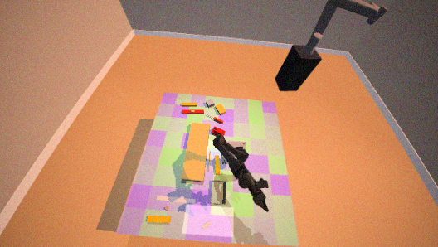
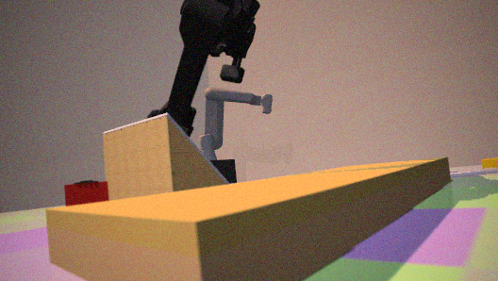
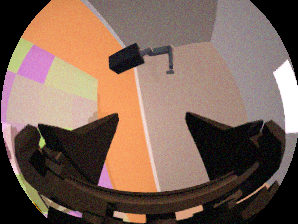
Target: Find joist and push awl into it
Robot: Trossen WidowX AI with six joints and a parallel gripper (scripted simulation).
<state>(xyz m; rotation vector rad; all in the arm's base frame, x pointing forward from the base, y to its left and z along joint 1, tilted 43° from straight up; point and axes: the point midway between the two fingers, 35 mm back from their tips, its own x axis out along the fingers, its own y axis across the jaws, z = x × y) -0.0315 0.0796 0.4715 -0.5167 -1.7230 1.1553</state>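
The long orange-wood panel (image 1: 197,145) (image 2: 141,203) lies on the checkered surface. A grey tray (image 1: 224,193) sits near its front end. A red block (image 1: 218,131) (image 2: 86,194) with a dark top lies beside the panel; whether it is the stud finder is unclear. A red-handled piece (image 1: 218,120) with a thin shaft lies behind it and may be the awl; a thin orange rod also lies beside the panel. My gripper (image 3: 152,116) is open, with nothing between its fingers. It is raised high and faces the wall, away from the panel. No hole can be made out in the panel.
A wooden wedge (image 2: 137,162) with a pale sloping top stands beside the panel near my arm's base. Yellow bars (image 1: 217,165) (image 1: 158,219) and a red bar (image 1: 187,112) lie around. A black pedestal (image 1: 298,70) (image 3: 125,59) carrying a grey arm stands in the background.
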